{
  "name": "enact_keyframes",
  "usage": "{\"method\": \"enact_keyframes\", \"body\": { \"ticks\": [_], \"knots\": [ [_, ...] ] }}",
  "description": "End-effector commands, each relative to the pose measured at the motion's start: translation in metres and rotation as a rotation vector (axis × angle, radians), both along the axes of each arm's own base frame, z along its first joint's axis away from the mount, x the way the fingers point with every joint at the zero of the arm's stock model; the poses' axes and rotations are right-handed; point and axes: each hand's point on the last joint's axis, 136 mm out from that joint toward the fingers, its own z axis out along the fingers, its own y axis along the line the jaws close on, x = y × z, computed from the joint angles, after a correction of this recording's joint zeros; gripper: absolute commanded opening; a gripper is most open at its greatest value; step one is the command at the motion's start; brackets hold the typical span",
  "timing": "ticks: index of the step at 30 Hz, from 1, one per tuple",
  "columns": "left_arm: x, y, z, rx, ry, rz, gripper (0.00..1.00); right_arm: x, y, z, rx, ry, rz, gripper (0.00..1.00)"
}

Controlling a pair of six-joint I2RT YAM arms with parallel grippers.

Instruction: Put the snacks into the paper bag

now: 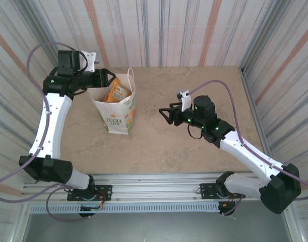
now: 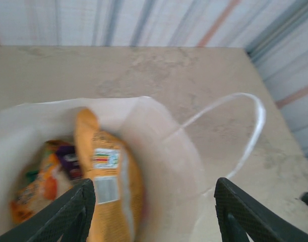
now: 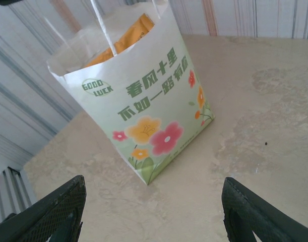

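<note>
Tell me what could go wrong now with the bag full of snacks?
1. The left gripper hangs open over the mouth of the paper bag, near its thin handle; pulling away, it might snag that and tip the bag.
2. The orange packet stands on end inside, so it may flop over the rim.
3. The right gripper is open and apart from the bag, so nothing steadies it.

Paper bag (image 3: 143,108) side reads "GOOD LUCK" in a green badge, then green Chinese: 春风十里 / 不如一路有你. Orange packet (image 2: 111,196) inside has a white label, way too blurry to read.
</note>
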Motion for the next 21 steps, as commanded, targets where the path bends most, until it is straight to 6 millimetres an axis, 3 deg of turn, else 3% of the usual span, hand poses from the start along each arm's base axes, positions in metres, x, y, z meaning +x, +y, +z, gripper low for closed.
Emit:
{"method": "enact_keyframes", "body": {
  "ticks": [1, 6, 11, 18, 21],
  "knots": [
    [-0.008, -0.026, 0.032, -0.150, -0.107, -0.109, 0.65, -0.002, -0.002, -0.002, -0.002, 0.017, 0.001, 0.71],
    [-0.003, -0.044, 0.033, -0.229, -0.101, -0.173, 0.64, -0.003, -0.005, -0.001, -0.001, 0.011, -0.004, 0.71],
    [0.004, -0.064, 0.022, -0.228, -0.063, -0.221, 0.64, -0.005, -0.008, 0.000, -0.002, 0.007, -0.012, 0.71],
    [0.013, -0.085, 0.009, -0.203, -0.031, -0.264, 0.58, -0.005, -0.012, 0.000, -0.005, 0.006, -0.027, 0.71],
    [0.014, -0.088, 0.004, -0.193, -0.022, -0.260, 0.49, -0.005, -0.014, 0.000, -0.004, 0.005, -0.031, 0.71]
  ]
}}
